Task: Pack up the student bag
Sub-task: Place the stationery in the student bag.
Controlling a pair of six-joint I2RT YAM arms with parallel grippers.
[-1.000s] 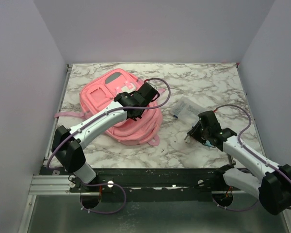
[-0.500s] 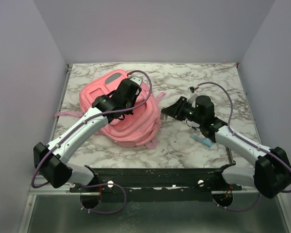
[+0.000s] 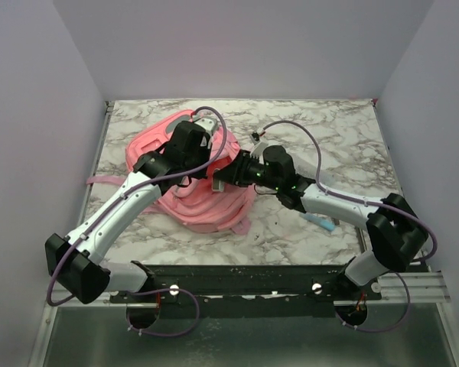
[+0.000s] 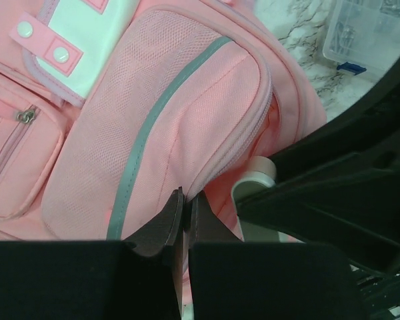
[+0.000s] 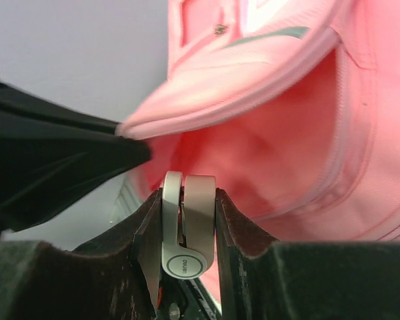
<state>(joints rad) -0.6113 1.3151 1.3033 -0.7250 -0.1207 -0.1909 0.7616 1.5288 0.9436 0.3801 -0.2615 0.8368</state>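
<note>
Student bag (image 3: 191, 202): lay slumped on the marbled desk (image 3: 329, 130), left of the middle, with its front pockets up and its main opening facing right.
Left claw (image 4: 185, 210): was clenched on the pink rim of the bag's opening, holding that rim raised.
Right claw (image 5: 185, 200): grasped a white rounded item (image 5: 190, 227), whose end sat at the mouth of the bag under the raised rim.
Clear box (image 4: 370, 33): sat on the desk beyond the bag, partly hidden by the right arm.
Blue item (image 3: 321, 222): lay on the desk by the right arm, apart from the bag.
</note>
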